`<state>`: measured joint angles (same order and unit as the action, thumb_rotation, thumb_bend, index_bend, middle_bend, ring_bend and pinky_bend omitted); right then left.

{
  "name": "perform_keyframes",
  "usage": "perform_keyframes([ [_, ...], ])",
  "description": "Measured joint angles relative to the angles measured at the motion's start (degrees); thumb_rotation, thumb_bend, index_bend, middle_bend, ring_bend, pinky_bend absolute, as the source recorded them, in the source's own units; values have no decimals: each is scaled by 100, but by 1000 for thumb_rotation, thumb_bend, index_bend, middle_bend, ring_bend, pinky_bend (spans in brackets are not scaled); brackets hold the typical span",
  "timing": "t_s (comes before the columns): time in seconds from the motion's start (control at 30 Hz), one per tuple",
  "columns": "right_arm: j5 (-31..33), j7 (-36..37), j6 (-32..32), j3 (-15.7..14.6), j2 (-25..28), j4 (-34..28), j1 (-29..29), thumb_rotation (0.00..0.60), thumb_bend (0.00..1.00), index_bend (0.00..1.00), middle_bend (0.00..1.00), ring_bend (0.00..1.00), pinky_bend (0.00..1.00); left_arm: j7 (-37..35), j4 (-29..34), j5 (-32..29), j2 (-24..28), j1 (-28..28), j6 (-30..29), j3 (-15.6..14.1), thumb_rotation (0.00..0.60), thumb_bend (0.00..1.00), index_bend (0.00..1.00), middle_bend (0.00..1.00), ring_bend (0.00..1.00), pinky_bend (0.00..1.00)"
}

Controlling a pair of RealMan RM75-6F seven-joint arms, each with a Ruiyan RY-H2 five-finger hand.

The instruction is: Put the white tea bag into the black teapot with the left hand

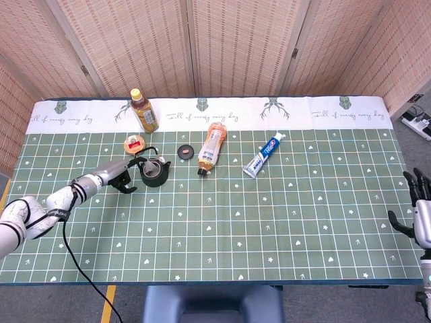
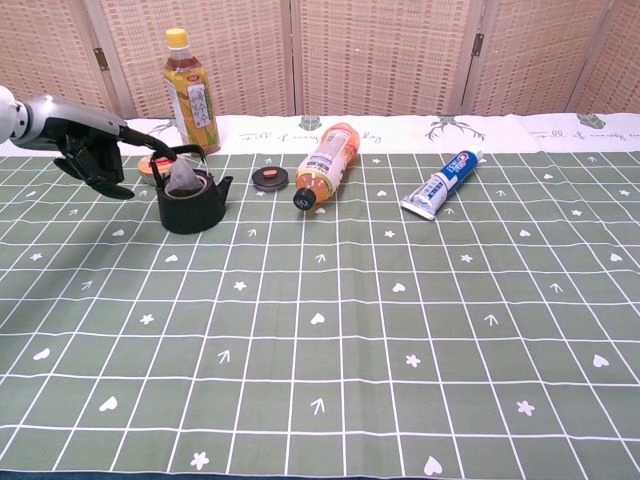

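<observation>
The small white pyramid-shaped tea bag sits in the mouth of the squat black cast-iron teapot, toward the table's far left corner. The left hand hangs just left of the pot, one finger stretched out to the pot's mouth and the others curled, holding nothing. The right hand waits spread at the table's right edge.

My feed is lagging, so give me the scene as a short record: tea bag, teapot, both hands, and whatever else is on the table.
tea bag: white tea bag sits in the mouth of the black teapot, its top poking above the rim
teapot lid: off, lying on the cloth right of the pot
left hand: left of the teapot, one finger stretched out to the pot's mouth, the others curled, holding nothing
right hand: at the far right table edge, fingers spread, idle
other items: upright tea bottle, lying orange bottle, toothpaste tube, small round tin
</observation>
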<state>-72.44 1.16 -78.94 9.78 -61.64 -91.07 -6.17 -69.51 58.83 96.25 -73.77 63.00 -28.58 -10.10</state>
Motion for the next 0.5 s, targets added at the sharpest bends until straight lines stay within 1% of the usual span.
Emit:
perform_keyframes([
  [0.3, 51, -32, 32, 14, -16, 11, -20, 600, 364, 0, 0, 0, 0, -513, -322, 303, -235, 106, -357, -370, 600, 432, 0, 1000, 1000, 1000],
  [0.5, 42, -9, 0, 14, -6, 6, -2, 600, 364, 0, 0, 0, 0, -554, -394, 348, -336, 160, -498, -464, 600, 432, 0, 1000, 1000, 1000],
])
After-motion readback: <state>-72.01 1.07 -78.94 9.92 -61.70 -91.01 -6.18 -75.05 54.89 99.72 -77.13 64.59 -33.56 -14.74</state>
